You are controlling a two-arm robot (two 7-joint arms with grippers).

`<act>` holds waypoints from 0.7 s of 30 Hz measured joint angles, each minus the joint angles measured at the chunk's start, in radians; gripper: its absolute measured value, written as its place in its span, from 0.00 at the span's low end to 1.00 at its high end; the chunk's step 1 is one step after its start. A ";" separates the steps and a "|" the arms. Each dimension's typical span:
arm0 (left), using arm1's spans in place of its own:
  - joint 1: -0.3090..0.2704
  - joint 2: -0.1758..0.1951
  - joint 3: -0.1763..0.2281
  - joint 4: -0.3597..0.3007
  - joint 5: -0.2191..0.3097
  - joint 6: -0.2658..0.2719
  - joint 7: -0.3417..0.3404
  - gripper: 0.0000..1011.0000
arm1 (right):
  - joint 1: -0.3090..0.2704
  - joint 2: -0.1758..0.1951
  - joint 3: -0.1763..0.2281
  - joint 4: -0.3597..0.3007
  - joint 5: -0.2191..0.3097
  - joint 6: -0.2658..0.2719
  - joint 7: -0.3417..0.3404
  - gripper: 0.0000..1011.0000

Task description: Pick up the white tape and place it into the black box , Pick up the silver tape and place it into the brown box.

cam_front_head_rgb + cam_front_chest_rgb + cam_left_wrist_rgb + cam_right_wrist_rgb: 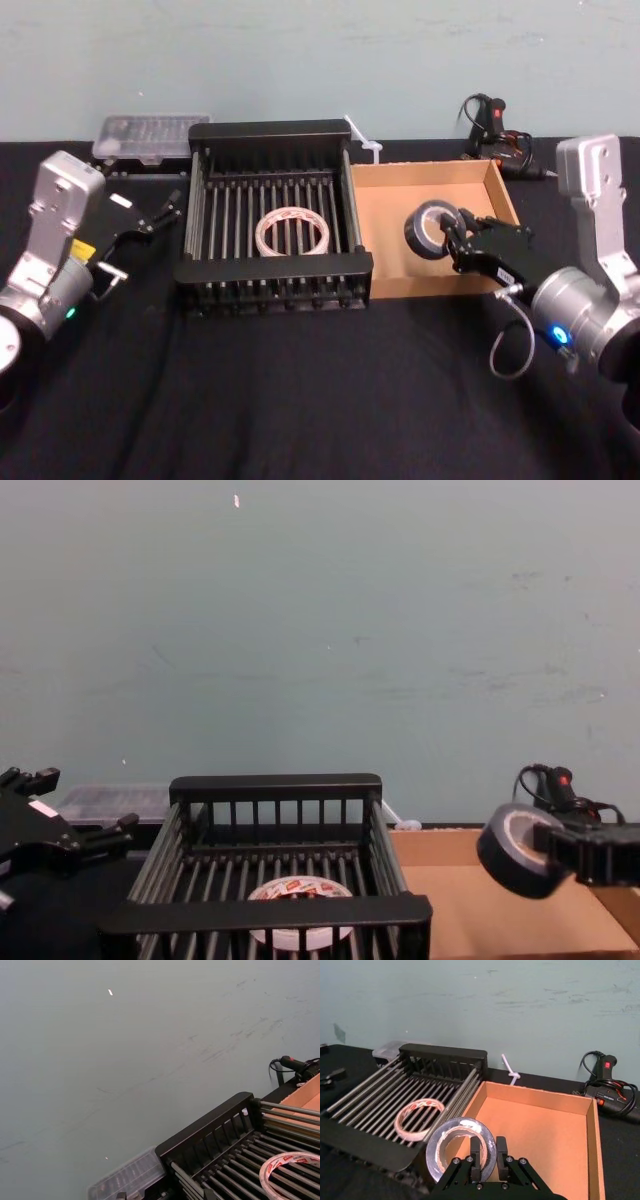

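The right gripper (488,1160) has its jaws clamped on the wall of the silver tape (461,1146), one finger inside the pale core and one against the outer face. The roll stands on edge, tilted, and is held up over the brown box (395,235), clear of its floor, above the part of the tray nearest the basket. In the chest view the roll (518,848) hangs in the air above the cardboard (490,905), with the gripper (560,852) reaching in from the right.

Just beside the tray, wall against wall, stands the black box (270,132). The white tape (292,232) lies flat on its bars, about in the middle, with the red print on it readable from the left wrist view (290,1172).

The left gripper (155,215) hovers off to the left of the basket, near its side wall and touching nothing, jaws spread apart.

Behind the basket's far left corner sits a clear plastic case (150,138). Behind the tray, against the wall, lies a black glue gun with its cord (497,130). All of this rests on a bench (300,400) covered in black cloth.
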 joint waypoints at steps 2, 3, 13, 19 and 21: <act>0.000 0.000 0.000 0.000 0.000 0.000 0.000 0.99 | 0.023 -0.002 0.000 0.022 0.008 0.006 -0.001 0.19; 0.000 0.000 0.000 0.000 0.000 0.000 0.000 0.99 | 0.030 -0.003 -0.001 0.029 0.009 0.008 -0.001 0.19; 0.000 0.000 0.000 0.000 0.000 0.000 0.000 0.99 | 0.113 -0.014 -0.009 0.125 0.033 0.035 -0.010 0.19; 0.000 0.000 0.000 0.000 0.000 0.000 0.000 0.99 | 0.166 -0.015 -0.019 0.190 0.037 0.053 -0.013 0.19; 0.000 0.000 0.000 0.000 0.000 0.000 0.000 0.99 | 0.185 -0.017 -0.023 0.212 0.037 0.058 -0.015 0.19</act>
